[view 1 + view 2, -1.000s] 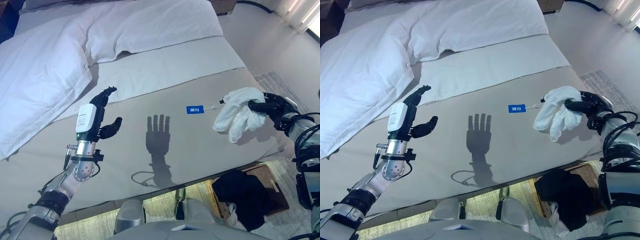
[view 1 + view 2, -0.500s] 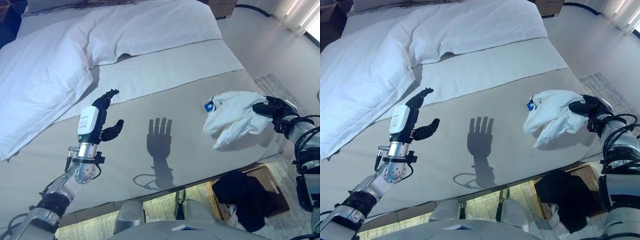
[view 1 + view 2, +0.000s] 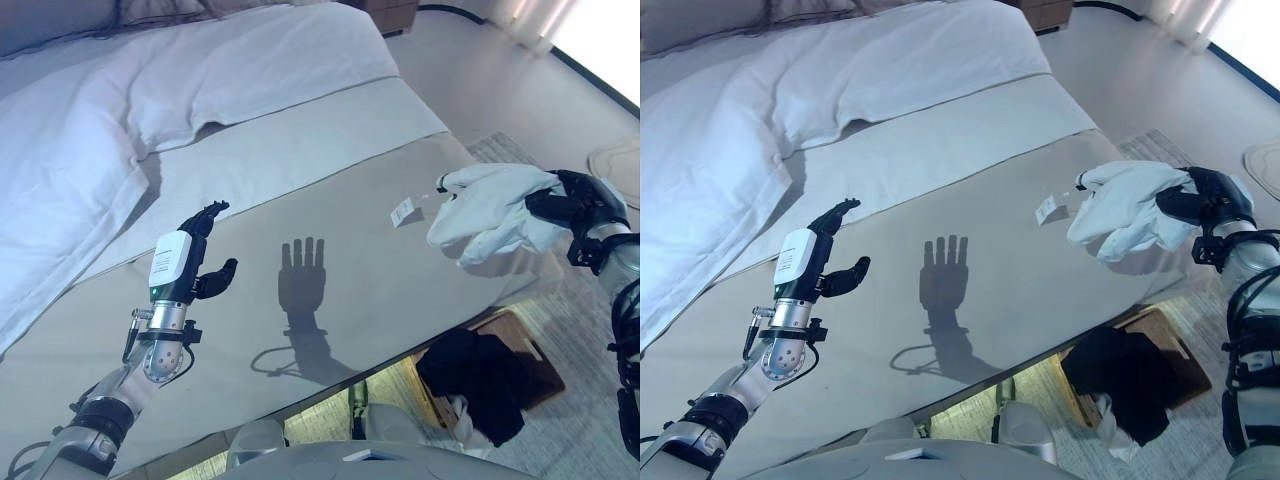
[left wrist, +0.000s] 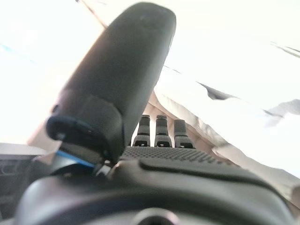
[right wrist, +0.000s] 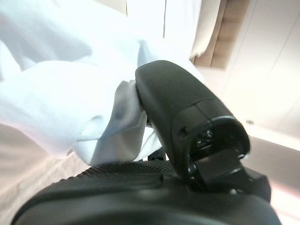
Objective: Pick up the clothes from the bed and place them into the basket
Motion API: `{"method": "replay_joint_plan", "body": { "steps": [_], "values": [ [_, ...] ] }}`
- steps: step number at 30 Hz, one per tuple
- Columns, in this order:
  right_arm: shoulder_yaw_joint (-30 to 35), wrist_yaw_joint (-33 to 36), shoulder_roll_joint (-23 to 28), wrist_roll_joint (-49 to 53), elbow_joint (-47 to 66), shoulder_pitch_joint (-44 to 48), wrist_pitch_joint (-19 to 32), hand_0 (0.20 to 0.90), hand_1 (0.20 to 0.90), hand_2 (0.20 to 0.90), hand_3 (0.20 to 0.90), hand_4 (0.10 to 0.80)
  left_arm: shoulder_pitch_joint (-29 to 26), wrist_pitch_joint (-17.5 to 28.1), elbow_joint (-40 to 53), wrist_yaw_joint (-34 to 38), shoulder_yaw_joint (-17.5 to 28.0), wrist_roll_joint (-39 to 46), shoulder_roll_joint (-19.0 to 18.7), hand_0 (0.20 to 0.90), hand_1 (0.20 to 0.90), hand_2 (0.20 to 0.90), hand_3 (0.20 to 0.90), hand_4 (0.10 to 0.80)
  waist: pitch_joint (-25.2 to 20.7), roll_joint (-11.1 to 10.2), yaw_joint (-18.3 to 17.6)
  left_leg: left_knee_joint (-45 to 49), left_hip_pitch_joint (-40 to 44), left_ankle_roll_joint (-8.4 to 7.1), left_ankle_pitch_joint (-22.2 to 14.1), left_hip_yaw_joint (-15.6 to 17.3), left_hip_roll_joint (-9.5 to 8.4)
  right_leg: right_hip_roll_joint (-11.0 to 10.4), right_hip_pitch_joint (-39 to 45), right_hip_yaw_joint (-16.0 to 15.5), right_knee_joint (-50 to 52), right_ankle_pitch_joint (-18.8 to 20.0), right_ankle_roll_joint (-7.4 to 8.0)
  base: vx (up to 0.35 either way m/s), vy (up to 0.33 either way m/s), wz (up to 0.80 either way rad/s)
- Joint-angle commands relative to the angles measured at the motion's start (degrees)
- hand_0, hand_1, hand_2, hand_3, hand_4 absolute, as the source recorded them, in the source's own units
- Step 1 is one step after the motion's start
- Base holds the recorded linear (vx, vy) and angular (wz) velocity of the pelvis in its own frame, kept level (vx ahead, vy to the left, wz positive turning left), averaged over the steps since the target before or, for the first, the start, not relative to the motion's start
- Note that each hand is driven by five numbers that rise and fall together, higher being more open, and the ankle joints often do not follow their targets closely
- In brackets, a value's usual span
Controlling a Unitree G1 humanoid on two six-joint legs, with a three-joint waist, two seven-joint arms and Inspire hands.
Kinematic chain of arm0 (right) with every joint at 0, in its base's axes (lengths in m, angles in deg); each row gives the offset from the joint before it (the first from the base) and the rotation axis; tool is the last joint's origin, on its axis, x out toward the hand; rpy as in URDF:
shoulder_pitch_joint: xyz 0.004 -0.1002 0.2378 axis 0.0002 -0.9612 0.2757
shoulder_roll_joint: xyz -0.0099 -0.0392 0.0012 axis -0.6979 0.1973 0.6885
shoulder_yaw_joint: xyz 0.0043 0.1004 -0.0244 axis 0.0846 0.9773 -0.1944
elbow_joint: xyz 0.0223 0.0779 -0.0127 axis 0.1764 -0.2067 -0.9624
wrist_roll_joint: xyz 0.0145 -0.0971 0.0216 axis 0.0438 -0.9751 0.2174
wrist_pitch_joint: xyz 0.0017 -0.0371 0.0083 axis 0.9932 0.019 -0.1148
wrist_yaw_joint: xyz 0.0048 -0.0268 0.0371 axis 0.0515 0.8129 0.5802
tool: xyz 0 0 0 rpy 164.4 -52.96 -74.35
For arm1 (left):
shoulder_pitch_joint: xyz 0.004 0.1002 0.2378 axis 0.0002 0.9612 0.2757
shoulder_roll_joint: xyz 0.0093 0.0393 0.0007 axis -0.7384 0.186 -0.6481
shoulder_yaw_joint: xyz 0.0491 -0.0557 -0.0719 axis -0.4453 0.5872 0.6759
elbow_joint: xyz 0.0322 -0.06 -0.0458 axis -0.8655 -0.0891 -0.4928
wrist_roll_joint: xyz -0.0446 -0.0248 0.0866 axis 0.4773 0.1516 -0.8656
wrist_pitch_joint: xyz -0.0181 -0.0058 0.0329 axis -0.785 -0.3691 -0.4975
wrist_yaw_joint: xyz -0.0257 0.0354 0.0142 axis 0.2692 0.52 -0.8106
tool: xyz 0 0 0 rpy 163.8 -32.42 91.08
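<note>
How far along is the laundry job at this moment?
Partly done: dark clothes already lie in the basket on the floor beside the bed. In hand: the right hand grips a white garment, lifted above the bed's edge, not yet over the basket. The left hand hangs open and empty. Left: lowering the garment into the basket.

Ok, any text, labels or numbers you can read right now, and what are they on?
Nothing can be read.
Small tag hanging from the white garment held in the right hand: faint print on the side that shows, too small to read.
White panel on the back of the left hand: faint greenish mark, too small to read.
</note>
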Motion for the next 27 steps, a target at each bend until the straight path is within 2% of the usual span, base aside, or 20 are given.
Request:
{"method": "replay_joint_plan", "body": {
  "steps": [1,10,14,23,27],
  "values": [
    [4.6,3.3,7.9,0.1,4.2,-0.2,6.2,0.3,0.3,0.3,0.2,0.1,-2.1,4.1,0.2,2.2,3.1,0.1,-1.2,0.9,0.9,0.9,0.9,0.8,-6.2,-1.2,-2.2,1.8,-1.8,0.33,-2.1,0.8,0.07,0.6,0.0,1.9,3.9,-2.5,1.88,0.011,0.019,-0.23],
    [15.2,1.2,7.1,0.4,8.7,-14.5,7.3,0.3,0.3,0.3,0.2,0.1,-3.3,1.9,-1.7,2.4,4.6,0.6,-1.2,0.9,0.9,0.9,0.9,0.8,-6.7,-1.4,-7.7,2.4,-1.4,0.85,-3.1,4.7,0.58,1.4,-2.1,6.6,3.1,-0.5,2.98,0.0,0.003,-0.28],
    [17.5,-0.3,6.5,0.2,8.8,-17.2,6.9,0.3,0.3,0.3,0.2,0.1,-3.9,1.2,-2.1,0.9,5.1,1.8,-1.1,0.9,0.9,0.9,0.9,0.8,-7.1,-1.4,-9.2,2.7,-1.2,0.97,-3.7,5.9,0.63,1.6,-2.8,8.1,2.5,0.5,3.41,0.004,-0.013,-0.33],
    [18.2,-1.2,4.8,0.6,6.2,-18.1,5.4,0.3,0.3,0.3,0.2,0.1,-4.3,1.0,-1.2,-1.9,4.7,2.9,-0.7,0.9,0.9,0.9,0.9,0.8,-8.2,-0.9,-10.7,3.2,-0.8,0.94,-4.9,7.7,0.45,1.5,-3.6,9.6,0.6,2.2,3.9,0.023,-0.014,-0.22],
    [15.9,-0.8,3.3,0.0,2.2,-16.2,4.7,0.3,0.3,0.3,0.2,0.1,-5.6,0.1,-1.0,-3.3,2.9,3.6,-0.4,0.9,0.9,0.9,0.9,0.8,-8.4,-0.1,-10.9,1.8,-0.3,0.84,-4.4,8.2,0.32,1.5,-4.0,9.8,-0.5,3.1,4.12,0.023,-0.026,-0.01]
  ]
}}
